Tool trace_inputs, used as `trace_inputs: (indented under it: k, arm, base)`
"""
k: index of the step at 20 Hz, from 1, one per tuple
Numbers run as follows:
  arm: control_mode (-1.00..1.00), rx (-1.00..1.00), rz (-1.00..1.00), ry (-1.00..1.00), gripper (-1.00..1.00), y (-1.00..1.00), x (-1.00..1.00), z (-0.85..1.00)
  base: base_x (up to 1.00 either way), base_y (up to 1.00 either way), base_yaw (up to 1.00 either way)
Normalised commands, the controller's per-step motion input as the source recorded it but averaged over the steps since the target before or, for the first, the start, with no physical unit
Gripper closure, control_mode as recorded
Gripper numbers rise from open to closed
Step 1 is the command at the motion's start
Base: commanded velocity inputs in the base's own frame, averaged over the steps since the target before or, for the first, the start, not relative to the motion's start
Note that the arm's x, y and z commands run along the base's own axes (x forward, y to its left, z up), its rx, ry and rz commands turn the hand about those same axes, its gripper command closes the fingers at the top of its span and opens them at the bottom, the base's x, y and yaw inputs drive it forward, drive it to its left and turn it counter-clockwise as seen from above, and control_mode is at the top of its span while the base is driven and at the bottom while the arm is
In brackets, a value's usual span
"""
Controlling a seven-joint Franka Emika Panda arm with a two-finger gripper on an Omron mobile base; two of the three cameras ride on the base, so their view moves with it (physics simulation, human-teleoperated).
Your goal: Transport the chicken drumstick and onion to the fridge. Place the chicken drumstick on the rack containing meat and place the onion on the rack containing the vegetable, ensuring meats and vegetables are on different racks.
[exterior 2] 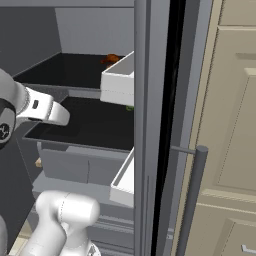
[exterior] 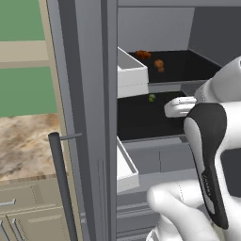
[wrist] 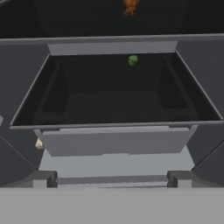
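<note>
Facing the lower rack (wrist: 113,103): claw (wrist: 111,179) wide, seemingly empty; green vegetable (wrist: 133,60) straight ahead at back.

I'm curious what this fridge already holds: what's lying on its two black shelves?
The upper shelf holds two brown-orange meat pieces. The lower shelf holds one small green vegetable. The robot's arm covers each shelf's right part.

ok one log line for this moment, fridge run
gripper: open, empty, facing lower rack | upper rack: two brown meat pieces | lower rack: green vegetable only | onion: not on racks
</note>
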Motion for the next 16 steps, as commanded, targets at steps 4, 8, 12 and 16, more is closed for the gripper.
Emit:
trace_inputs:
  k: [4, 8, 12, 16]
  arm:
    - [-1.0, 0.0, 0.0, 0.03, -1.0, 0.0, -0.3, 0.0]
    - [-1.0, 0.0, 0.0, 0.0, -1.0, 0.01, -0.35, 0.02]
    - [1.0, 0.0, 0.0, 0.0, -1.0, 0.0, -0.16, 0.04]
    - [1.0, 0.0, 0.0, 0.0, -1.0, 0.0, 0.0, 0.0]
  base:
    - [0.0, 0.0, 0.0]
    - [0.0, 0.0, 0.0]
    - [-0.72, 0.0, 0.0]
    - [-1.0, 0.0, 0.0]
